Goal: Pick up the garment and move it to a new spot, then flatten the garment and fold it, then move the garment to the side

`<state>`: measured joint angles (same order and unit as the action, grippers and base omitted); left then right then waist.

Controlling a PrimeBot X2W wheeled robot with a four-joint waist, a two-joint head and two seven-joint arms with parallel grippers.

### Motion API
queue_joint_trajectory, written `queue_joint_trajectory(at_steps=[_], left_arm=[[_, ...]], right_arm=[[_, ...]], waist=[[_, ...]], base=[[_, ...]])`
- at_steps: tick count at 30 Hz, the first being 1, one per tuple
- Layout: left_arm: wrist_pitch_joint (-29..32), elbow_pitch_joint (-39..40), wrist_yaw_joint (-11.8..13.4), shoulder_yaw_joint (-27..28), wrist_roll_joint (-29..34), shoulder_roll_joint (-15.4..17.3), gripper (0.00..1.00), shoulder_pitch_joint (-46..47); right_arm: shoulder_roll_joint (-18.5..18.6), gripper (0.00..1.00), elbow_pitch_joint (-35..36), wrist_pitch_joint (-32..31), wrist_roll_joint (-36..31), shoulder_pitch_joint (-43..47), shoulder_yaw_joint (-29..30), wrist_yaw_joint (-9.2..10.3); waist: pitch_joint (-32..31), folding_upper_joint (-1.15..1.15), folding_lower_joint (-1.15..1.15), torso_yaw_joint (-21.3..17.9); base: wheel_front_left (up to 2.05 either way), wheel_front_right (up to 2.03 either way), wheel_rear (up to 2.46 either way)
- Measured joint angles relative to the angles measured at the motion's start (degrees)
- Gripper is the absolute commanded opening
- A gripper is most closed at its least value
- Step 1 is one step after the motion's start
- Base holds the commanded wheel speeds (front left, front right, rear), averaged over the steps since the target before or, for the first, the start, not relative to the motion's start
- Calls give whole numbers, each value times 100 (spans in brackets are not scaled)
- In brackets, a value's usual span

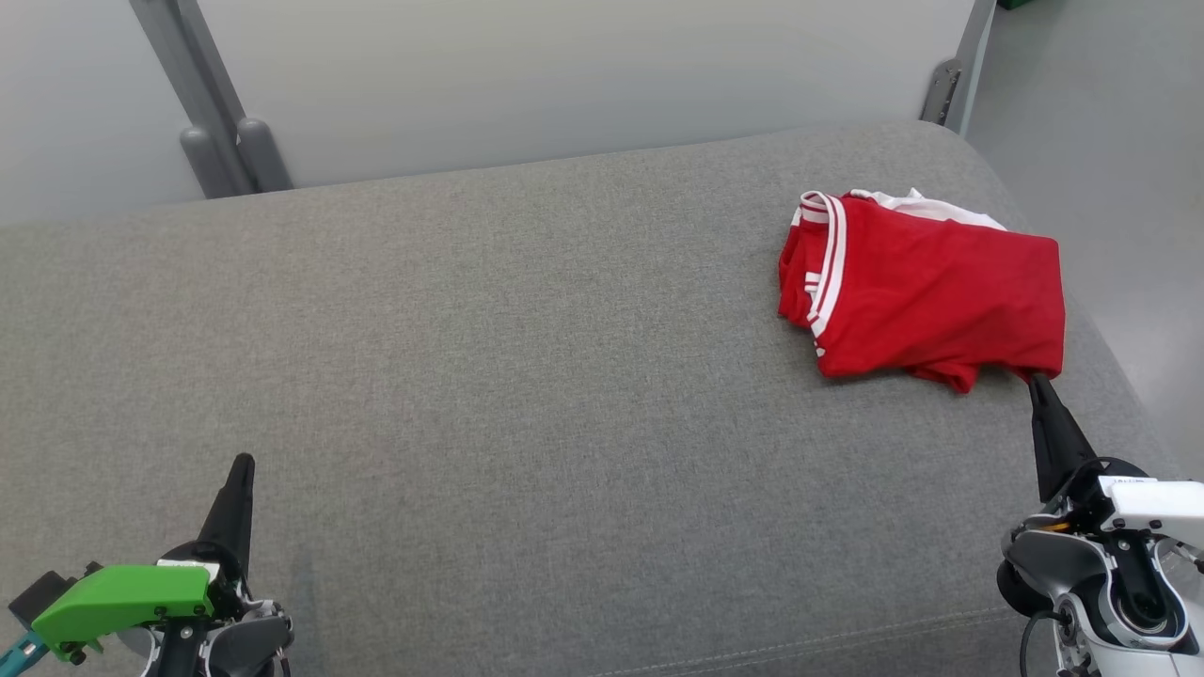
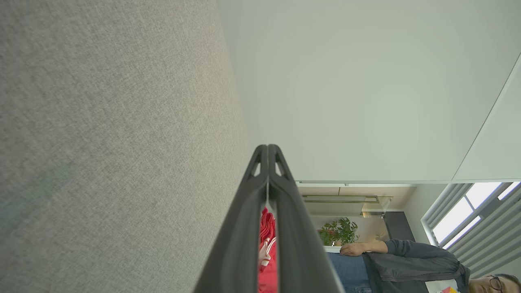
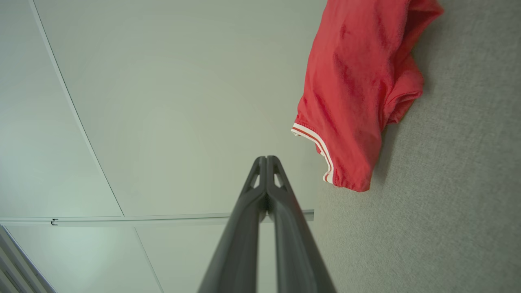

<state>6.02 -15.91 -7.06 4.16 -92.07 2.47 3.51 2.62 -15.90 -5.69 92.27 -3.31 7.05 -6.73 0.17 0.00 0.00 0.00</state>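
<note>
A folded red shirt (image 1: 931,291) with white-striped trim lies on the grey padded bench (image 1: 527,357), close to its far right corner, with the striped edge turned toward the bench's middle. The right gripper (image 1: 1037,381) is clenched, its 2 dark fingers pressed together with nothing between them; the tip sits just beside the shirt's near right corner, above the bench's right edge. The left gripper (image 1: 243,463) is also clenched and empty, poised over the near left part of the bench, well apart from the shirt. A pale wall panel (image 1: 564,85) runs behind the bench's far edge. In the left wrist view, a person (image 2: 407,260) and a potted plant (image 2: 340,232) show beyond the bench.
</note>
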Motion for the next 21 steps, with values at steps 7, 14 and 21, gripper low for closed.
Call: queue_joint_trajectory(at_steps=[7,14,21], left_arm=[[0,0,0,0,0,-1,0,0],[0,1,0,0,0,-1,0,0],[0,1,0,0,0,-1,0,0]], right_arm=[[0,0,0,0,0,0,1,0],[0,0,1,0,0,0,2,0],[-1,0,1,0,0,0,3,0]], waist=[[0,0,0,0],[0,0,0,0],[0,0,0,0]], base=[[0,0,0],[0,0,0],[0,0,0]])
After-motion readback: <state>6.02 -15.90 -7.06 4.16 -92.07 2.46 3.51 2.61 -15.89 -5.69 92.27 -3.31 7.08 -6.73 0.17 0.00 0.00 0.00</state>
